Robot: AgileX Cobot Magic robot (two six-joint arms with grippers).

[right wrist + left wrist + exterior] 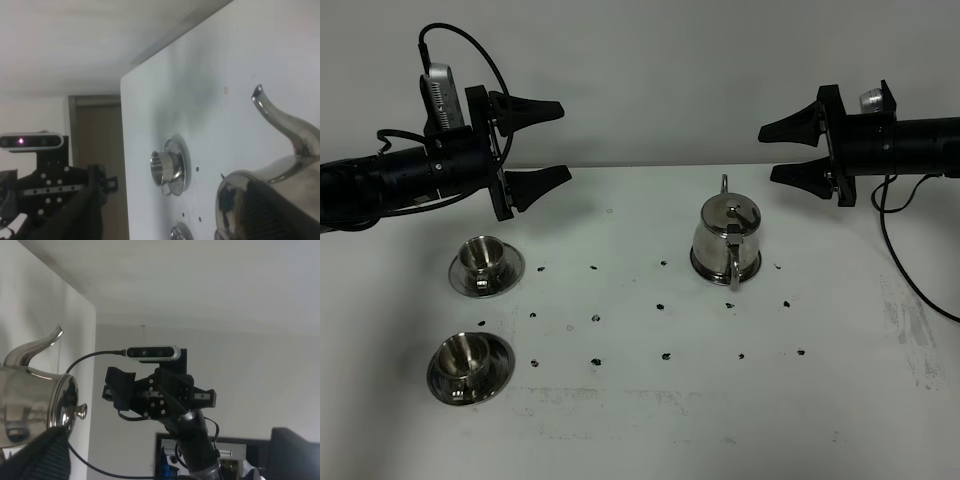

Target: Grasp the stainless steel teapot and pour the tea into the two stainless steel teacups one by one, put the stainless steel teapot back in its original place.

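Hovering wide open and empty near the far teacup (pixel 485 262) and near teacup (pixel 468 365), the left gripper (pixel 565 140) lies well apart from the stainless steel teapot (pixel 728 235), which stands upright, loop handle toward the front, nearer the equally open, empty right gripper (pixel 766 155).

White table (pixel 650 430), small dark marks (pixel 660 306) scattered across; grey scuffs (pixel 917 335) near right edge.

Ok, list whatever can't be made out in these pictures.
- Tea inside the teapot: exterior high, lid closed.
- What the teapot stands on: exterior high, hidden beneath it.
- One teacup: right wrist, cut off by the frame edge.
- Teapot's handle: left wrist, behind a dark blurred shape or past the edge.
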